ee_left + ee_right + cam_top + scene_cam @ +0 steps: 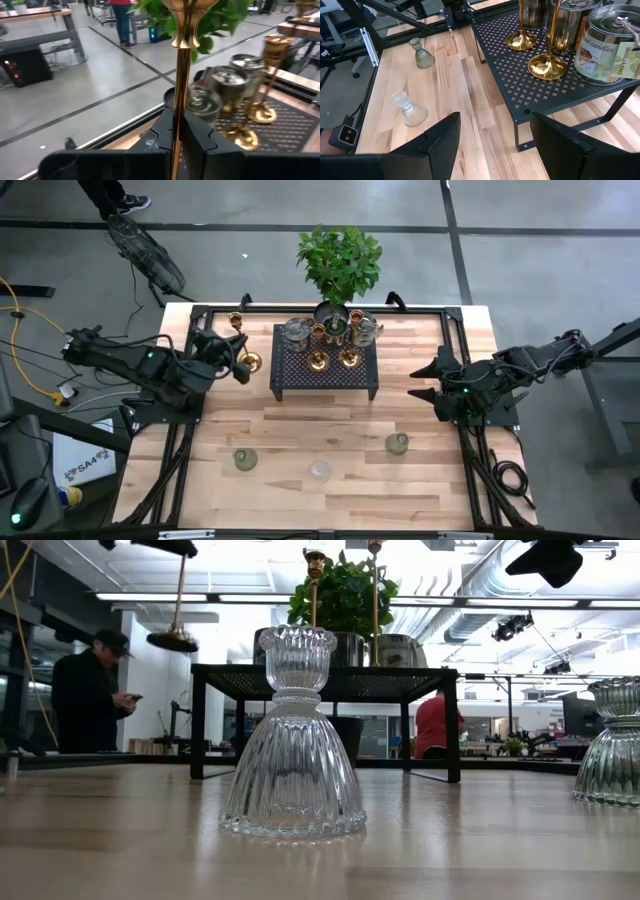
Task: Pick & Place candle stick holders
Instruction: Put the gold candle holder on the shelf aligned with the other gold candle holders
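Observation:
My left gripper (238,367) is shut on a slim brass candle stick holder (250,362), held in the air left of the black perforated stand (290,380). Two more brass holders (318,360) and squat silver ones (296,330) stand on the stand's top. Two greenish holders (245,459) (397,443) and a clear glass one (319,470) stand on their bases near the front. My right gripper (425,380) is open and empty, right of the stand. My left gripper pinches the brass holder's thin stem (178,107) between its two fingers, below the cup. The fingers come level from the table's left and lie across the stem. The holder hangs about upright, its round base (172,640) clear of the table.
A leafy potted plant (340,265) stands at the far edge behind the stand. A black frame (200,310) runs along the table's edges. Bare wood lies between the stand and the front holders. People stand in the room beyond the table (90,690).

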`<state>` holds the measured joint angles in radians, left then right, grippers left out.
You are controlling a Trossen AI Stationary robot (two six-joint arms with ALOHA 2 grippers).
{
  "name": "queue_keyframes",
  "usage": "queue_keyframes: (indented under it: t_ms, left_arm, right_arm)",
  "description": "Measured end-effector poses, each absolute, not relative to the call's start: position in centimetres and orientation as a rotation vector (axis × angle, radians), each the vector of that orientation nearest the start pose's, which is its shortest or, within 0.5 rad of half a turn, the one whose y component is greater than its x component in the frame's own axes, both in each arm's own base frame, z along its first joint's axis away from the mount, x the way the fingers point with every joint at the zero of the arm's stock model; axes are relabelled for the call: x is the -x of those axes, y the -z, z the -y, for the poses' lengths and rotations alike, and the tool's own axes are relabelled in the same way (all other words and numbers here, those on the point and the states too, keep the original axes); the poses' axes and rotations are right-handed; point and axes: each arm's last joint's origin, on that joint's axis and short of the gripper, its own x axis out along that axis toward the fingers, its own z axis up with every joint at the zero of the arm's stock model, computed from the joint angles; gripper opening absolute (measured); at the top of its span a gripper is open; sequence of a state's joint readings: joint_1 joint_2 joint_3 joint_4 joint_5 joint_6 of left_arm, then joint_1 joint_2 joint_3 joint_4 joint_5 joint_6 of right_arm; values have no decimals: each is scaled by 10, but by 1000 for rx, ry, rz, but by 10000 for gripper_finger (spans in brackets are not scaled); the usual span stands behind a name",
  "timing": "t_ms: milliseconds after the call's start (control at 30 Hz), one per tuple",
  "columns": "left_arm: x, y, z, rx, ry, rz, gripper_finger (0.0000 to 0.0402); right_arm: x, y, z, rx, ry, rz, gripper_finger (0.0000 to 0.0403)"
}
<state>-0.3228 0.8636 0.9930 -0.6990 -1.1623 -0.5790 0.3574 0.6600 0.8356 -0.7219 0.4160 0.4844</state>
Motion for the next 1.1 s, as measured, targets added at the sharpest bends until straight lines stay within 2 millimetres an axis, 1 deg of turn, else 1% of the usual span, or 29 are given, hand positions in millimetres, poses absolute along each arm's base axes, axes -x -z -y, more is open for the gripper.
queue_keyframes:
  t_ms: [167, 267, 367, 567, 767, 900, 1100]
  left_arm:
    - [-171, -354, 30, 140, -880, -169, 9]
    - [-186, -355, 32, 127, -871, -149, 9]
    - [-201, -353, 30, 107, -859, -157, 9]
    - [-226, -349, 17, 120, -824, -168, 9]
    - [-236, -345, 7, 139, -851, -163, 9]
    - [-239, -343, 2, 190, -855, -157, 9]
    - [-243, -339, -6, 189, -876, -174, 9]
  right_arm:
    - [-119, -318, -32, -268, 177, -478, 233]
    - [-119, -318, -32, -268, 177, -478, 233]
    - [-119, -318, -32, -268, 177, -478, 233]
    - [-119, -318, -32, -268, 177, -478, 233]
    - [-119, -318, -32, -268, 177, -478, 233]
    - [-119, -318, -32, -268, 177, -478, 233]
    - [-119, -318, -32, -268, 177, -478, 233]
